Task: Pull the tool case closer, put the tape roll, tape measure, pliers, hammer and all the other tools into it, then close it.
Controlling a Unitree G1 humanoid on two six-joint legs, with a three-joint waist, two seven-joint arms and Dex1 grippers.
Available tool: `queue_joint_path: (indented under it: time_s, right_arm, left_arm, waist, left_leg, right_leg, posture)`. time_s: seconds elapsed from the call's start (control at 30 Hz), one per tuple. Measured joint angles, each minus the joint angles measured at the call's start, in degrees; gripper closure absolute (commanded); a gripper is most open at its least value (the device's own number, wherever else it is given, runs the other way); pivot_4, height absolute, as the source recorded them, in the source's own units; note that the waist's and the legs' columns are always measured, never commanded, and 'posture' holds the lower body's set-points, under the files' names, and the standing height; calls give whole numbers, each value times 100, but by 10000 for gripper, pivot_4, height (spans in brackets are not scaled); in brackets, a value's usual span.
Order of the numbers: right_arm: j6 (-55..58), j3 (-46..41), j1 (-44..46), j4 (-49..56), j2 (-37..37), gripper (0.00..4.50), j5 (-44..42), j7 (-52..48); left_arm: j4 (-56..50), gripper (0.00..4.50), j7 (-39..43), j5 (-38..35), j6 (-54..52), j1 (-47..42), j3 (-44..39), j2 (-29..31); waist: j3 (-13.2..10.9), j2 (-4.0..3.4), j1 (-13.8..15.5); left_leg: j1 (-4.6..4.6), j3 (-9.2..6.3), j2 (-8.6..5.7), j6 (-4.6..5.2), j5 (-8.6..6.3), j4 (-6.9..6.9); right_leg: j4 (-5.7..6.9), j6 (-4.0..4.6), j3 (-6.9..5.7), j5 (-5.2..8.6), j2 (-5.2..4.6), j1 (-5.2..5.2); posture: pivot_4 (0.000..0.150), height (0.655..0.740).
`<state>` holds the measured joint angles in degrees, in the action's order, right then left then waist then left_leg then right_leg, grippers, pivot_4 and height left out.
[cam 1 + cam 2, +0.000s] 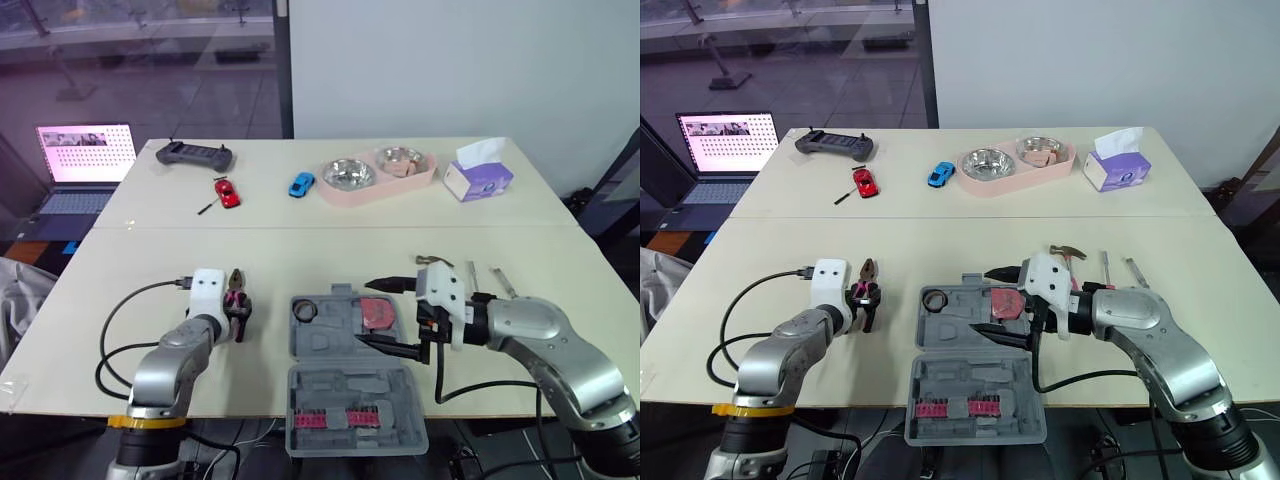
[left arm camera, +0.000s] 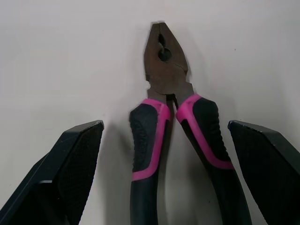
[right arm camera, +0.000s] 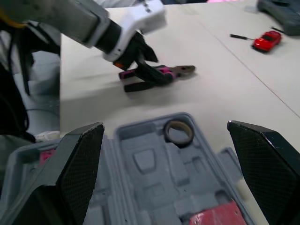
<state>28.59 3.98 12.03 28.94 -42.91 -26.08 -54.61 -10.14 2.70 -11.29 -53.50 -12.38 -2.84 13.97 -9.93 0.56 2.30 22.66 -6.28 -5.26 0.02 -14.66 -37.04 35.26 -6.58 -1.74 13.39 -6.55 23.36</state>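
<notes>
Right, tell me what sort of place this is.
Probably an office or lab set up for robot trials. A glass wall runs behind, an open laptop sits beside the pale table, and the table carries unrelated props: a blue toy car, a red toy car and a tissue box.

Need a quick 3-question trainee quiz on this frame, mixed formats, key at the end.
1. True or false: the tape roll already lies in the case.
2. The left gripper is: A) shut on the pliers; B) open, with one finger on either side of the pliers' handles; C) over the case.
3. Which task tool lies just beyond the open right gripper, outside the case?

Key: 1 true. 2 B. 3 the hammer.
</notes>
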Motion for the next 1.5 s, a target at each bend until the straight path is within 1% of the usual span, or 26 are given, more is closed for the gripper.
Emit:
queue_joint_path:
  time_s: [0.2, 0.43, 0.47, 0.5, 0.57, 0.6, 0.8, 0.9, 1.0, 1.1, 1.27, 1.37, 1.43, 1.5]
  right_arm:
    - [80, 12, 263, -101, -91, 640, -60, -306]
    - [-38, 137, 272, -293, -94, 640, 16, -487]
    - [-39, 139, 293, -320, -92, 0, 19, -489]
    - [-39, 142, 323, -341, -92, 0, 24, -489]
    - [-43, 168, 421, -354, -88, 0, 60, -487]
    - [-54, 177, 442, -359, -85, 0, 74, -481]
    - [-58, 198, 494, -434, -11, 0, 110, -408]
    - [-58, 217, 491, -435, 18, 0, 119, -399]
    - [-61, 229, 485, -435, 16, 0, 134, -406]
    - [-107, 299, 509, -465, -21, 0, 310, -408]
    - [-154, 662, 718, -667, -96, 0, 764, -389]
    - [-83, 1103, 1124, -680, -273, 0, 1147, -520]
    - [-1, 1384, 1455, -779, -388, 0, 1414, -670]
    - [196, 1724, 1907, -983, -335, 0, 1624, -818]
  left_arm:
    - [172, 0, 121, 91, -567, -452, 222, 157]
    - [279, 0, 211, 162, -590, -498, 193, 126]
    - [284, 5662, 213, 161, -591, -496, 171, 94]
    - [283, 8957, 213, 161, -592, -494, 156, 68]
    - [267, 18197, 212, 162, -588, -480, 140, 13]
    - [259, 20918, 210, 164, -586, -473, 129, -10]
    - [259, 20910, 239, 187, -584, -468, 84, -39]
    - [257, 20910, 375, 187, -547, -448, 122, 98]
    - [197, 20910, 713, 184, -461, -398, 276, 442]
    - [-120, 20910, 1279, 89, -513, -331, 470, 1106]
    - [-1066, 20910, 2868, -247, -422, -345, 820, 2904]
    - [-1335, 20910, 3764, -510, -364, -628, 1093, 3555]
    - [-1357, 20910, 4280, -646, -342, -925, 1281, 3851]
    - [-1298, 20910, 4849, -807, -365, -1263, 1521, 4118]
  waist:
    - [0, 0, -2]
    - [2, -4, -1]
    - [2, -4, -1]
    - [3, -4, -1]
    - [3, -4, -1]
    - [3, -5, -1]
    - [4, -6, -1]
    - [4, -6, -9]
    - [2, -3, -16]
    - [-4, 4, -20]
    - [-12, -9, -20]
    - [-15, -12, -4]
    - [-18, -7, -13]
    - [-19, -7, -41]
  left_leg:
    - [0, -3, 0, 0, 0, 2]
    - [-7, -3, 0, -1, 0, 1]
    - [-9, -2, 0, -1, 0, 0]
    - [-9, -2, -1, -1, 0, 0]
    - [-12, -2, -1, -1, 0, 1]
    - [-13, -1, -1, -1, 0, 2]
    - [-14, -1, -1, -1, 0, 2]
    - [-14, -1, 0, -2, 0, 2]
    - [-11, 0, 1, -2, 0, 4]
    - [1, 0, 2, -4, 1, 4]
    - [15, 1, 2, -8, 4, 5]
    - [25, -1, 1, -8, 4, 1]
    - [31, -1, 1, -8, 4, 0]
    - [37, 2, 2, -7, 6, 0]
  right_leg:
    - [1, 0, -1, 0, 1, 0]
    - [3, 0, 0, 0, -1, -5]
    - [3, 0, 0, 0, -2, -7]
    - [3, 0, 0, 0, -3, -7]
    - [3, 0, 0, 0, -3, -9]
    - [3, -1, 0, 0, -3, -10]
    - [4, -1, 0, 0, -4, -10]
    - [5, -1, 0, 0, -3, -8]
    - [6, 0, 0, 0, -2, -3]
    - [9, 2, 1, 0, -1, 11]
    - [6, 10, 3, -1, -3, 25]
    - [3, 23, 2, 5, -3, 29]
    - [-1, 25, 1, 3, 0, 33]
    - [2, 14, 2, -4, 2, 41]
  posture:
    - [1500, 7370]
    - [1500, 7370]
    - [1500, 7370]
    - [1500, 7370]
    - [1500, 7370]
    - [1500, 7370]
    - [1500, 7370]
    - [1500, 7370]
    - [1500, 7370]
    - [1500, 7370]
    - [1500, 7370]
    - [1500, 7370]
    - [1500, 7370]
    - [1500, 7370]
